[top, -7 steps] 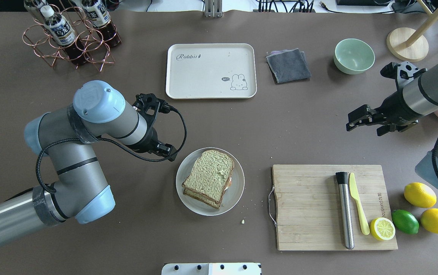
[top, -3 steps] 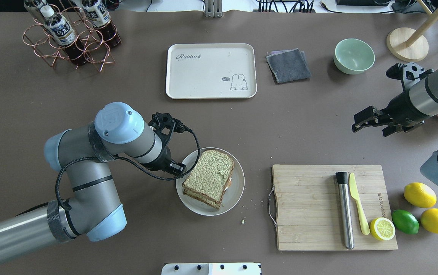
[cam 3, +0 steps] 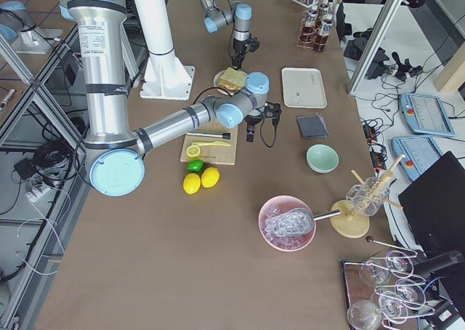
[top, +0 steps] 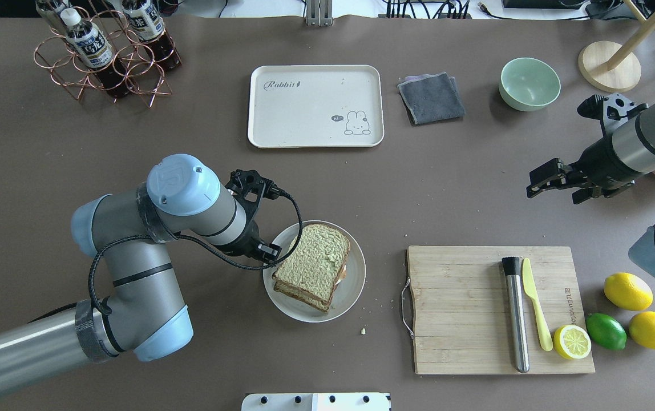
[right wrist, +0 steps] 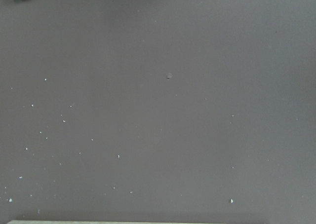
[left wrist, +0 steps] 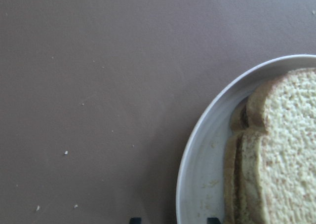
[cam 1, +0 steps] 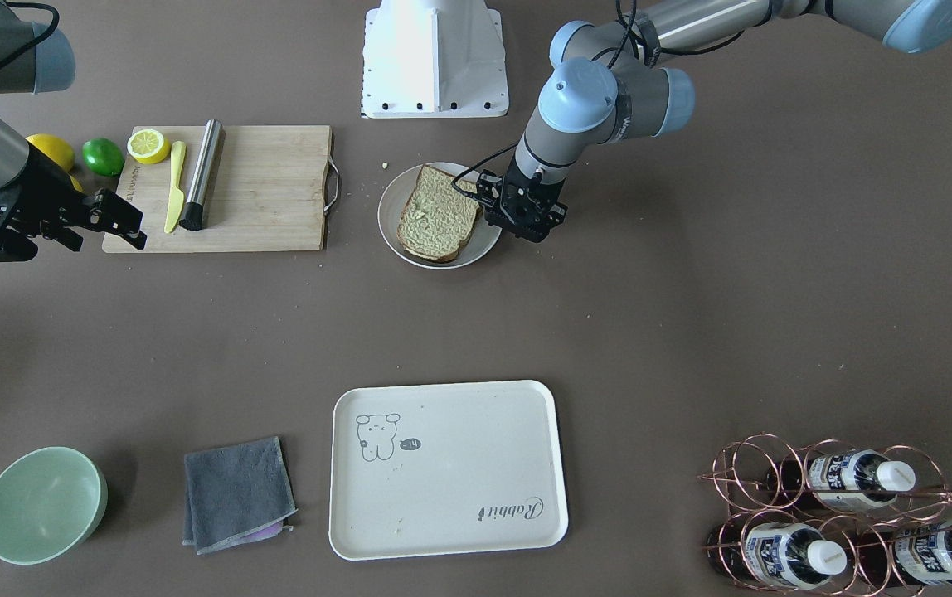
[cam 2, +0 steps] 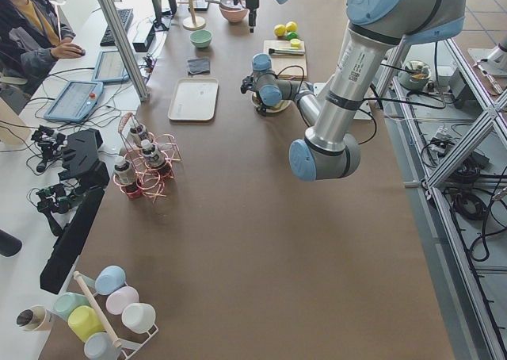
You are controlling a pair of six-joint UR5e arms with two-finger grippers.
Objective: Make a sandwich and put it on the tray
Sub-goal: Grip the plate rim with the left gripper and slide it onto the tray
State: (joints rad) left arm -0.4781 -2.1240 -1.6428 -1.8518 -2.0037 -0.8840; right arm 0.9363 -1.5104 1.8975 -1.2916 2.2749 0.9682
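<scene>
Brown table [top: 453,188] carries everything. Left arm [top: 133,268] comes in from the near left and bends over toward the plate. Right arm [top: 641,142] comes in from the right edge and hangs over bare table, beyond the cutting board.

Wooden cutting board [top: 464,308] lies near right, handle loop toward the plate. Cream tray [top: 304,114] sits at the far middle of the table with nothing on it, well apart from the plate. Copper wire bottle rack [top: 99,63] with bottles stands far left.

Round white plate [top: 353,288] sits near centre, between the left arm and the board. The sandwich [top: 313,265] lies on this plate, not on the tray: two bread slices stacked, a bit of white egg showing at its right edge.

Green bowl [top: 529,84] is far right, with a grey cloth [top: 431,98] between it and the tray.

Left tool [top: 270,254] is at the plate's left rim, just beside the sandwich. The left wrist view shows two dark tips set apart, one on each side of the rim. Right tool [top: 536,182] points left over bare table; cannot tell how its fingers stand.

Steel muddler [top: 516,314] and yellow knife [top: 536,302] lie side by side on the board, with a lemon half [top: 571,342] at the knife's near end. Two lemons [top: 627,291] and a lime [top: 606,331] sit on the table just right of the board.
</scene>
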